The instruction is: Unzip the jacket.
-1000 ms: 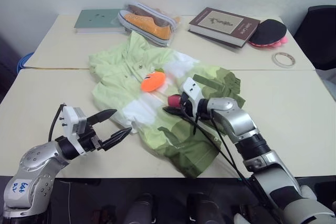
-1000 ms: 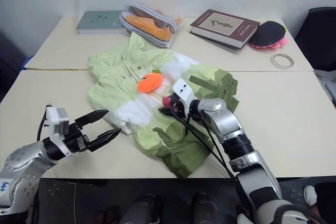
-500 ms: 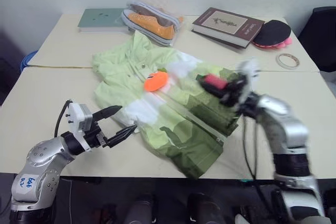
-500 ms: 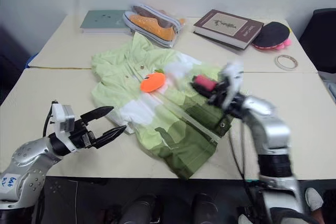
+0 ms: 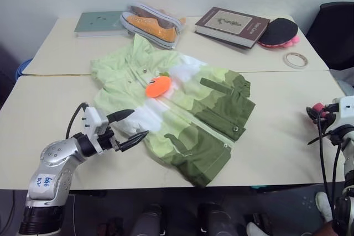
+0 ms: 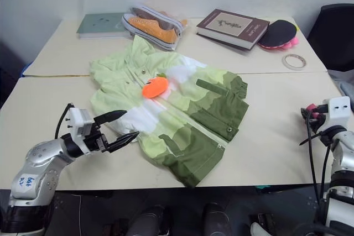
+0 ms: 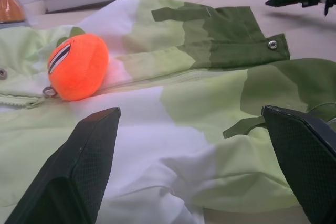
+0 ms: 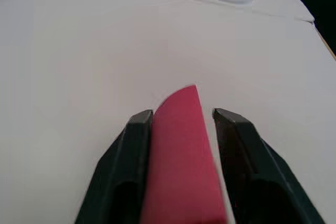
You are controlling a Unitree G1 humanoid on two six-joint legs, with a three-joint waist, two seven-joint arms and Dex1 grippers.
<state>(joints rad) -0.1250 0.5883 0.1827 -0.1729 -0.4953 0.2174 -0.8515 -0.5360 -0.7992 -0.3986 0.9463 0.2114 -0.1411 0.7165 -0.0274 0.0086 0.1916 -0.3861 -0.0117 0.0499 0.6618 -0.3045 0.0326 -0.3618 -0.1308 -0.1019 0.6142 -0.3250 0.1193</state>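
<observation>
At the lower left, the left gripper (image 5: 135,125) hovers with jaws spread wide at the soft jacket's (image 5: 182,109) white hem. Mid-frame, the jacket lies flat on the desk (image 5: 276,120), an orange plush charm (image 5: 158,85) on it. Far right, the right gripper (image 8: 182,116), partly cut off, has its jaws around a pink, smooth-looking piece (image 8: 181,150). Beyond lie sneakers (image 5: 149,23), two books (image 5: 231,24) and a tape roll (image 5: 296,59).

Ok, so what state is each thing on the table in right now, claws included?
jacket: spread flat, front up; zip state unclear.
left claw: open, empty, at the jacket's edge.
right claw: shut on the pink object, above bare table.
orange plush: lying on the jacket.
brown book: closed.
green book: closed.
tape roll: lying flat.
</observation>
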